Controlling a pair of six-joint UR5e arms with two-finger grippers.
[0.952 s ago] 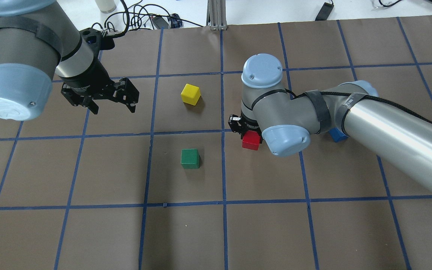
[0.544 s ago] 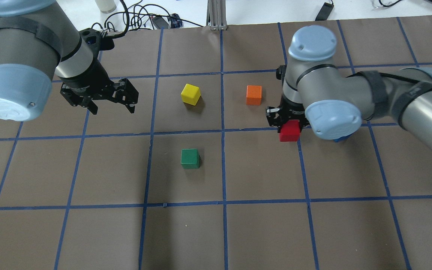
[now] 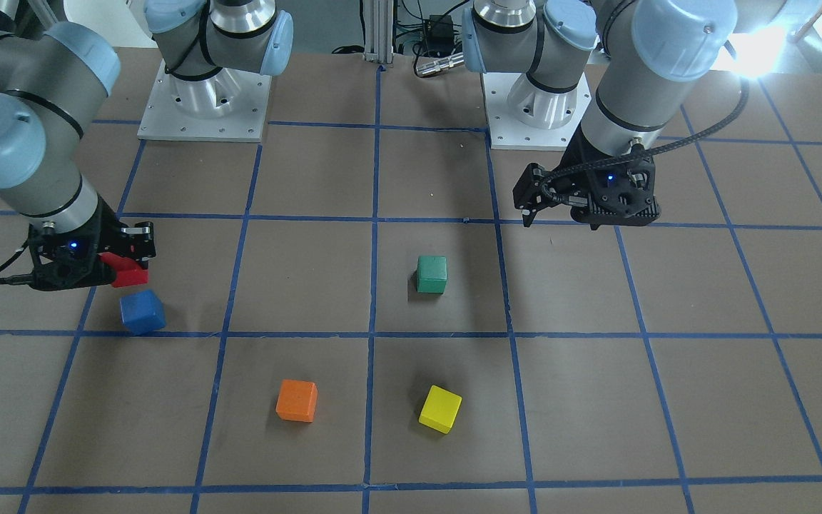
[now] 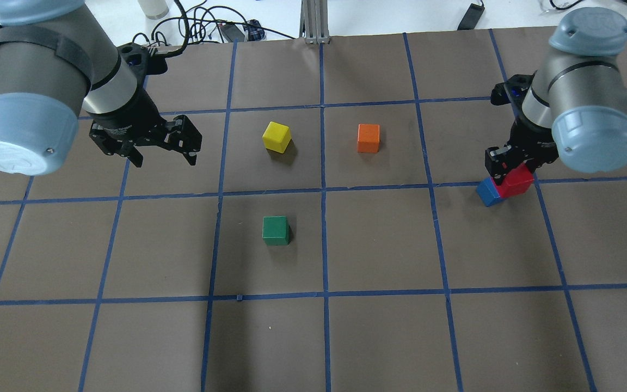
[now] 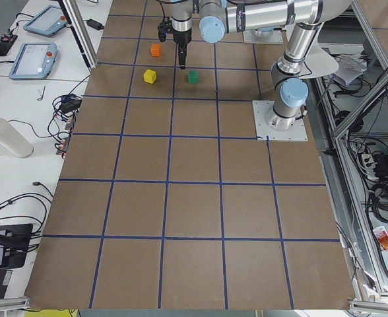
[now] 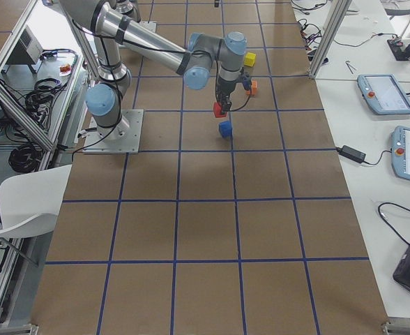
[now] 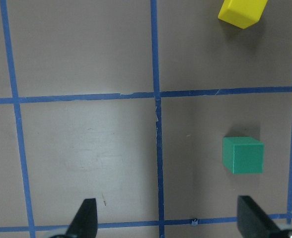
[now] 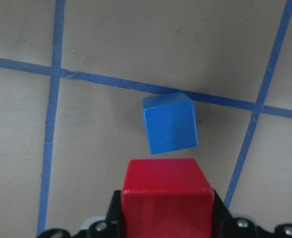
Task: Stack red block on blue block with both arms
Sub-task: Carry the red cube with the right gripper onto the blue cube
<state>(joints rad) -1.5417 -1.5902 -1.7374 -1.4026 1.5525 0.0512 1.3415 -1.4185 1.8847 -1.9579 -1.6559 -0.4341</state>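
My right gripper (image 4: 514,173) is shut on the red block (image 4: 518,181) and holds it off the table. The blue block (image 4: 486,192) lies on the brown table beside a blue tape line. In the right wrist view the red block (image 8: 167,196) is between the jaws and the blue block (image 8: 169,123) lies just ahead and below, not straight under it. The front view shows the red block (image 3: 130,272) above and behind the blue block (image 3: 142,312). My left gripper (image 4: 165,158) is open and empty, hovering over the table's left part.
A yellow block (image 4: 277,136), an orange block (image 4: 368,138) and a green block (image 4: 276,230) sit around the table's middle. In the left wrist view the green block (image 7: 242,154) lies ahead right of the open fingers. Cables and a bottle lie beyond the far edge.
My right arm has carried the red block from the table's middle rightwards to the blue block, uncovering the orange block. My left arm has not moved.
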